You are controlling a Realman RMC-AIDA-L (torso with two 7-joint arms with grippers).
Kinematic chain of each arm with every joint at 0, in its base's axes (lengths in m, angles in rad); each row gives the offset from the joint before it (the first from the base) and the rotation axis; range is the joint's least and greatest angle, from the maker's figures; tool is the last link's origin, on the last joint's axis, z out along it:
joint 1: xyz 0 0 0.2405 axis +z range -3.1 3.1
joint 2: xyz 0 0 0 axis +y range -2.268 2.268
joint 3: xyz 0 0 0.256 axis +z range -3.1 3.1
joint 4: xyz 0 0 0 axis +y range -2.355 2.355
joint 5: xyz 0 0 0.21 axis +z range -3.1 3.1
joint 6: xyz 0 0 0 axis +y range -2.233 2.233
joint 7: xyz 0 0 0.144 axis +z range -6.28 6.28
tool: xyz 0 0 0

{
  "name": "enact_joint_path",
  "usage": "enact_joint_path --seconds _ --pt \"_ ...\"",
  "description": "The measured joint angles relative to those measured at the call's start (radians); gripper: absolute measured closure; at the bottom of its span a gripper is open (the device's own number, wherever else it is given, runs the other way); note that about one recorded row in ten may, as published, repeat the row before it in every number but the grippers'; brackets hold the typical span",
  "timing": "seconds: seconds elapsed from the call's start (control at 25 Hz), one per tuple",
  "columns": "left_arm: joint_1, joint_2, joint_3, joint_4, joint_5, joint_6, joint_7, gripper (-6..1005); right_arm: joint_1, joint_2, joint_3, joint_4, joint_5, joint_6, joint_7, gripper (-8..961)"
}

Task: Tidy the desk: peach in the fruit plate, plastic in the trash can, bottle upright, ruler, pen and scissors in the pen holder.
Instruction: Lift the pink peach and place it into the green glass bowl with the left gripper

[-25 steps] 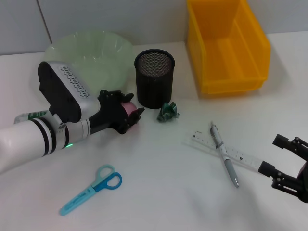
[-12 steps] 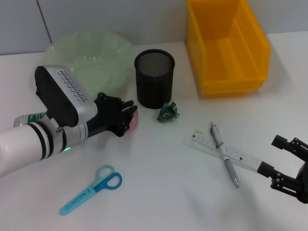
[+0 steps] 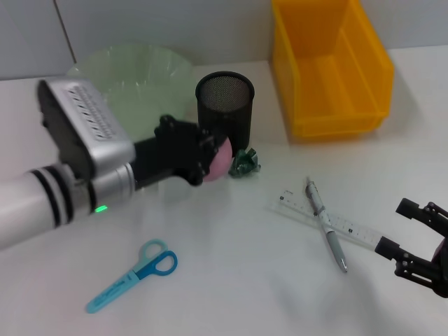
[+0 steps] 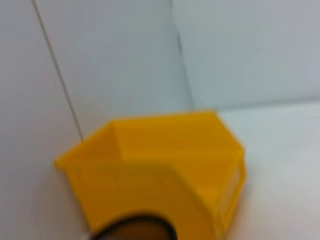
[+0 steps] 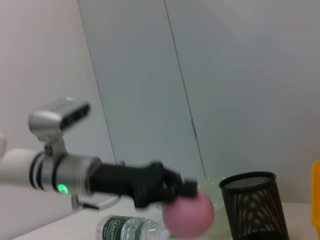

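Note:
My left gripper (image 3: pixel 212 161) is shut on the pink peach (image 3: pixel 220 165) and holds it above the table, just in front of the black mesh pen holder (image 3: pixel 224 112). The right wrist view shows the peach (image 5: pixel 189 212) lifted in the left gripper's fingers (image 5: pixel 165 187). The pale green fruit plate (image 3: pixel 133 73) lies behind the left arm. Crumpled green plastic (image 3: pixel 245 162) lies right of the peach. The ruler (image 3: pixel 350 227) and pen (image 3: pixel 324 220) lie crossed at the right. Blue scissors (image 3: pixel 133 274) lie at the front left. The bottle (image 5: pixel 127 227) lies on its side. My right gripper (image 3: pixel 411 239) is open and empty at the front right.
A yellow bin (image 3: pixel 329 66) stands at the back right, next to the pen holder; it also shows in the left wrist view (image 4: pixel 155 170). A grey wall runs behind the table.
My left gripper has lifted the peach off the table and carried it right, toward the pen holder. The right arm has not moved.

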Motion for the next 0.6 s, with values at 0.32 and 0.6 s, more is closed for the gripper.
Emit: enact_joint_path --seconds 0.32,0.6 --pt "0.024 -0.003 -0.167 0.062 -0.002 0.049 0.027 924 0.002 0.0 -0.006 0.0 0.0 0.0 0.0 131" --pt "-0.073 -0.009 -0.296 -0.043 -0.012 -0.048 0.032 895 0.004 0.0 -0.008 0.0 -0.001 0.0 0.0 132"
